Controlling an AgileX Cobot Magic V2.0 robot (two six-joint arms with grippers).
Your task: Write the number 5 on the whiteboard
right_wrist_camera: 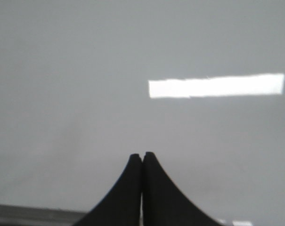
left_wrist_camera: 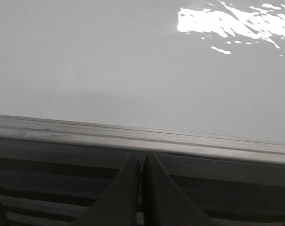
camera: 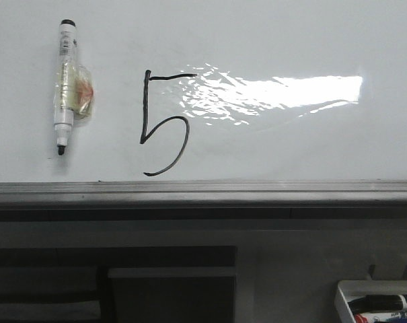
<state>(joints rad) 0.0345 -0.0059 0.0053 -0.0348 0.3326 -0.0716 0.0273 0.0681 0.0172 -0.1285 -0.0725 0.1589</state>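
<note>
**A:** What lies on the board, going from left to right?

**B:** Farthest left, a white-barrelled marker pen with a black cap end and bare black tip (camera: 66, 87) lies flat on the large glossy white whiteboard (camera: 270, 40), its long axis running up and down the board, tip toward the grey metal rail (camera: 203, 192). Something clear with yellow and red in it is wrapped round its middle. Just to its right stands the thin black hand-drawn number 5 (camera: 161, 124), complete, with upright stroke, top bar and rounded belly. Right of that is a bright streak of glare. At the far lower right sits a small white tray of markers (camera: 378, 303).

**A:** And the grippers?

**B:** Neither shows in the front view. In its own wrist view the left gripper (left_wrist_camera: 142, 157) has its jaws pressed together with nothing between them, tips over the rail, bare board beyond. The right gripper (right_wrist_camera: 142, 155) is likewise clenched and empty, with blank board and glare ahead of its jaws.

**A:** Where is the digit relative to the jaws?

**B:** It appears in neither wrist view, so I cannot tell its direction from either pair of jaws, nor which arm is nearer. Judging by the finished digit and dropped pen, the writing looks done.
</note>
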